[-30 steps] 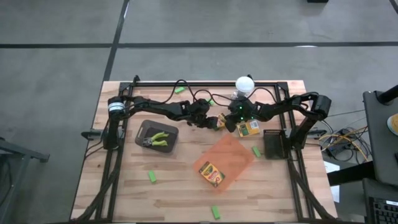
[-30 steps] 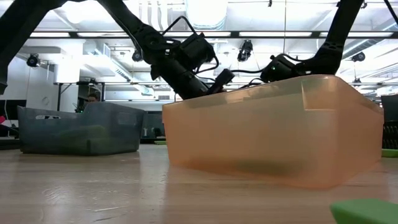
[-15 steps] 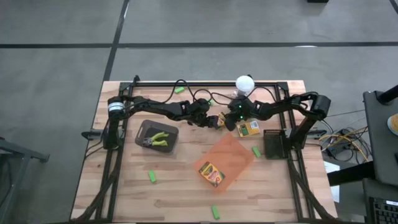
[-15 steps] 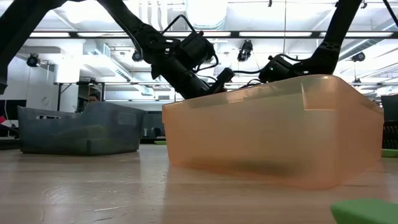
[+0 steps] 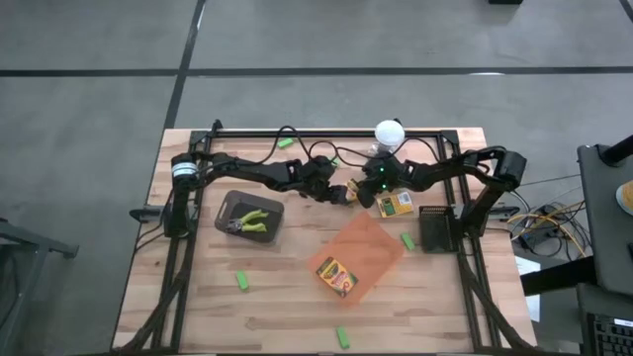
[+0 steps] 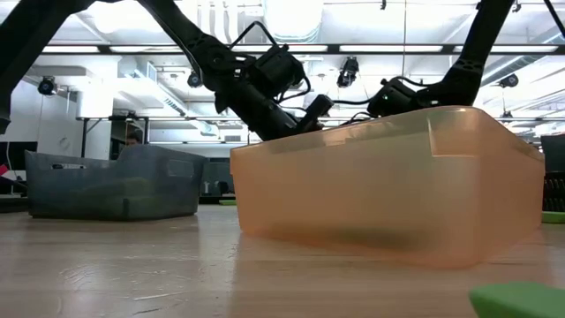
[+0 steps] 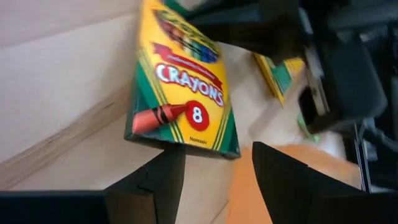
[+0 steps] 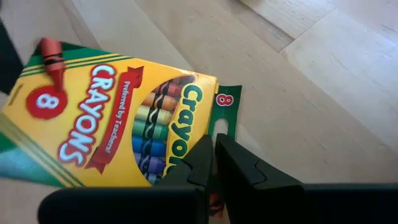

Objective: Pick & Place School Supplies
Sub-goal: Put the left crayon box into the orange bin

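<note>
A yellow-and-green crayon box (image 5: 350, 194) (image 7: 183, 87) (image 8: 118, 118) hangs between my two grippers above the table's middle. My right gripper (image 5: 372, 185) (image 8: 212, 149) is shut on its top end. My left gripper (image 5: 334, 191) (image 7: 217, 165) is open, its fingertips right at the box's bottom end. A second crayon box (image 5: 396, 205) lies flat on the table. A third (image 5: 336, 275) lies inside the orange tray (image 5: 378, 240). One plier-like tool lies in the grey bin (image 5: 229, 202). Green stubby pieces (image 5: 241, 282) (image 5: 343, 337) (image 5: 406, 240) lie scattered on the wood. My right gripper pinches the crayon box's top end (image 8: 186, 132), beside the green hang tab, between its two fingers, which lie across that end edge. The box is off the table and reaches away toward the left gripper. My left gripper: whether its fingers (image 7: 165, 174) touch the bottom end (image 7: 199, 146), I cannot tell.
The white round-headed lamp (image 5: 389, 133) and its cables stand just behind the grippers. A black holder (image 5: 435, 229) stands at the right edge. In the low view the orange tray (image 6: 388, 185) fills the foreground and the grey bin (image 6: 110, 184) stands to its left.
</note>
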You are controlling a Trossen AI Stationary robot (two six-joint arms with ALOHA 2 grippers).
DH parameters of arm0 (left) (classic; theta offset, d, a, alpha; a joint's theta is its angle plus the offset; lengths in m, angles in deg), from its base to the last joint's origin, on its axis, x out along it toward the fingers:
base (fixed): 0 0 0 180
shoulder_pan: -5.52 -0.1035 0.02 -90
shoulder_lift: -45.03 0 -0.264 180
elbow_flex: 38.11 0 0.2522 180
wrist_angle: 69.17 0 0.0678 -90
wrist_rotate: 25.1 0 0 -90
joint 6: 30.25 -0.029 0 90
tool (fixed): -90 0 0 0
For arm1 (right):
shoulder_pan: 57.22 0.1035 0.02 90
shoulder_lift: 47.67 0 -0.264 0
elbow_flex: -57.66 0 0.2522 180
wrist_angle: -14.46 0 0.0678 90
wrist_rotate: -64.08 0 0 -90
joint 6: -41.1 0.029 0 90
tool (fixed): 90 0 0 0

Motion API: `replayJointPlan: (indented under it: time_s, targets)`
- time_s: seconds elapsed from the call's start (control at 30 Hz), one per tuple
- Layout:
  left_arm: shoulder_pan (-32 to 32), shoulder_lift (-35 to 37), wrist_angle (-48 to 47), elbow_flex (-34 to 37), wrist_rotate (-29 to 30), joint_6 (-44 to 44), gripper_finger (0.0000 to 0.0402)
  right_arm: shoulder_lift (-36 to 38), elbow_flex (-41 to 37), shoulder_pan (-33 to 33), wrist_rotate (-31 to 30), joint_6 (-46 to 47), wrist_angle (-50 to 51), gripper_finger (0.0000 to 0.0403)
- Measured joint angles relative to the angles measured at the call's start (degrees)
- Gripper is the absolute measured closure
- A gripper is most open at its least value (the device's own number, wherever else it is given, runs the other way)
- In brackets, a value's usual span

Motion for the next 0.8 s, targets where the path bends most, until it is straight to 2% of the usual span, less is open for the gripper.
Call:
replayJointPlan:
  time_s: [0.2,0.43,0.63,0.8]
  targets:
    - [0.0,0.0,-0.6,-0.1,-2.9,-4.6,0.0209,0.0,0.0,0.1,0.4,0.1,-0.1,0.0376]
    - [0.0,0.0,-2.3,-0.1,0.5,-10.8,0.0209,0.0,0.0,0.2,0.4,0.3,0.0,0.0376]
    - [-0.1,0.0,-4.7,0.0,6.0,-5.6,0.0209,0.0,0.0,0.2,0.3,0.4,0.0,0.0376]
    - [-0.2,0.0,-4.6,0.0,8.3,-3.3,0.0209,0.0,0.2,0.2,0.3,0.3,0.1,0.0376]
